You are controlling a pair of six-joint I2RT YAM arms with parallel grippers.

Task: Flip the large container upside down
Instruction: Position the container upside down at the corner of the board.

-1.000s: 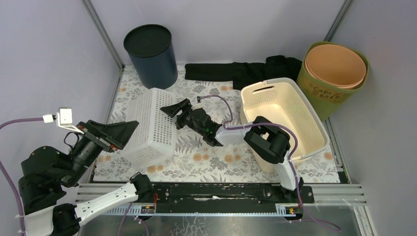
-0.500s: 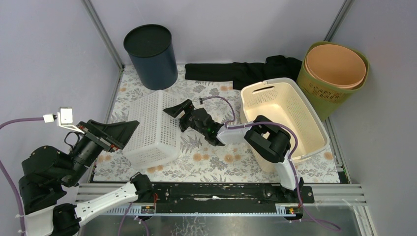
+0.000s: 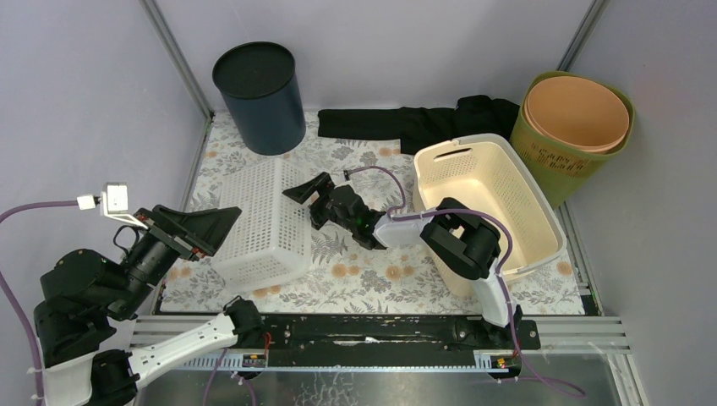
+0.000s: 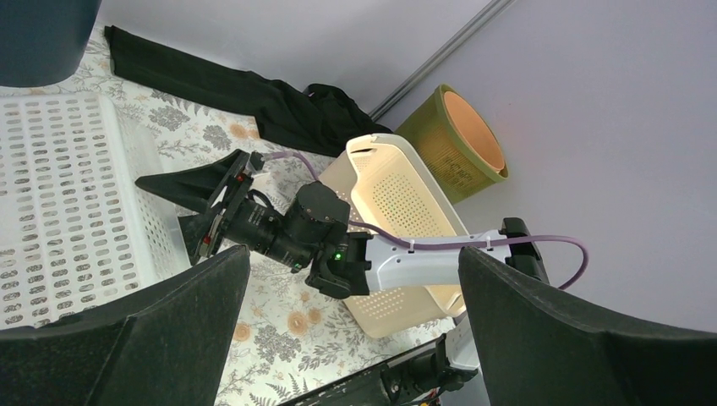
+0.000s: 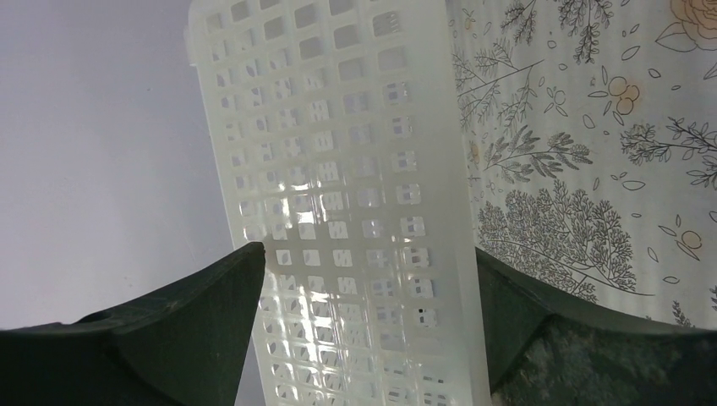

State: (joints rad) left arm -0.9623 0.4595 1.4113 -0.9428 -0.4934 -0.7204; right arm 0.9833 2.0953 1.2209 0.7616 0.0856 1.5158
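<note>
The large container is a white lattice basket (image 3: 258, 222) lying on the floral mat with its bottom facing up, slightly tilted. It also shows in the left wrist view (image 4: 59, 203) and fills the right wrist view (image 5: 355, 169). My right gripper (image 3: 303, 199) is open at the basket's right side. Its fingers (image 5: 203, 313) stand on either side of the lattice wall, and I cannot tell if they touch it. My left gripper (image 3: 227, 227) is open and empty, raised above the basket's left edge. In its own view (image 4: 353, 254) it looks toward the right arm.
A cream perforated basket (image 3: 490, 203) stands upright to the right. A dark blue bin (image 3: 258, 97) is at the back left. A black cloth (image 3: 414, 123) lies along the back. A green bin holding an orange one (image 3: 575, 118) is at the back right.
The white basket has shifted only slightly and lies, bottom up. The right gripper has shifted slightly to the right. The left arm has barely moved.
</note>
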